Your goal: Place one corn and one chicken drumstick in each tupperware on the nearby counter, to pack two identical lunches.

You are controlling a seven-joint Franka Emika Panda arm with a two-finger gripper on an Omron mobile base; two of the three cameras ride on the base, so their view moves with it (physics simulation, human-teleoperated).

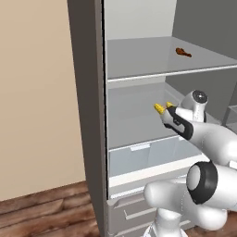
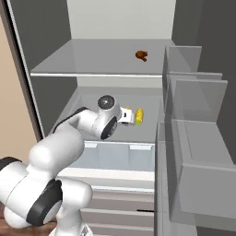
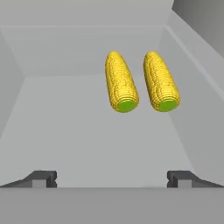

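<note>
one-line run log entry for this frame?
phase: reaching into fridge | gripper: open, empty | target: two corn cobs side by side on shelf | drumstick: upper shelf

1. Fridge [image 2: 184,27] open; arm [image 2: 87,122] reaches into it over the middle shelf [image 2: 152,131].
2. Corn [image 2: 139,116] lies on the middle shelf, just beyond the hand; hand partly covers it.
3. Drumstick [image 2: 141,56] rests on the upper shelf [image 2: 83,57], above the corn, towards the back right.
4. Door bins [image 2: 196,115] stand right of the corn.
</note>
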